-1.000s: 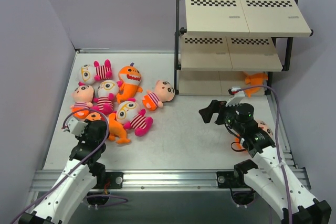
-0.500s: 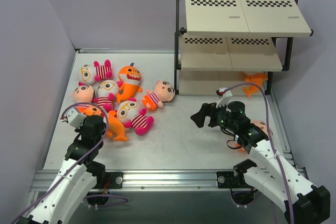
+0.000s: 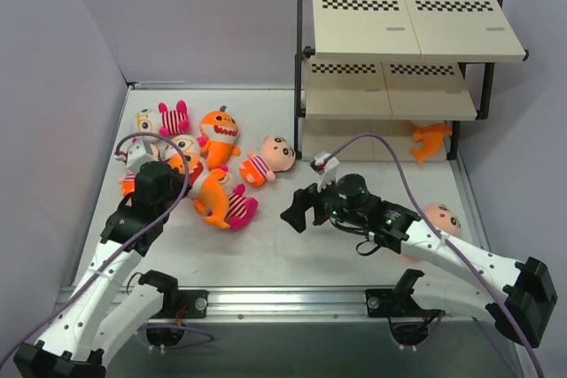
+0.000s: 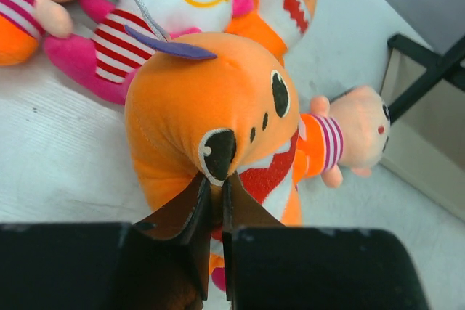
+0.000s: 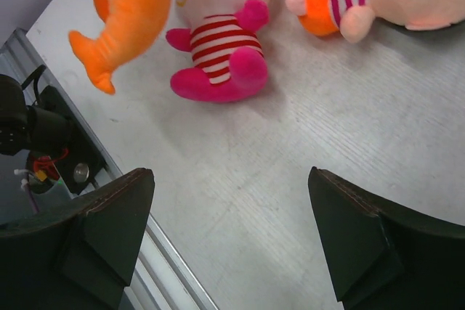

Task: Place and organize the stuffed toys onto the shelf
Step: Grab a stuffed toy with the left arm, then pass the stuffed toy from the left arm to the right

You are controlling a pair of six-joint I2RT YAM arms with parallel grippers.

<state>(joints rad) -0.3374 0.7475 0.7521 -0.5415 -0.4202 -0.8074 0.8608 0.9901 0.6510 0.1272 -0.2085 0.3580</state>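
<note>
No word, number or brand can be read anywhere. The boards of the shelf (image 3: 403, 28) at far right carry black-and-white checkered strips (image 3: 361, 4) and a small dark mark (image 3: 396, 30), too small to make out as writing. The purple tag (image 4: 171, 45) on the orange shark (image 4: 211, 121) shows no print, and the white tag (image 3: 323, 163) on the cable (image 3: 390, 143) is too small to read.

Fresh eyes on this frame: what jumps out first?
The left gripper is shut on an orange shark by its head, beside the bright stuffed toys heaped at the left of the table. Next comes the tall black-framed shelf at far right, with a lone shark under its middle board. The right gripper hangs open mid-table, facing the heap.
</note>
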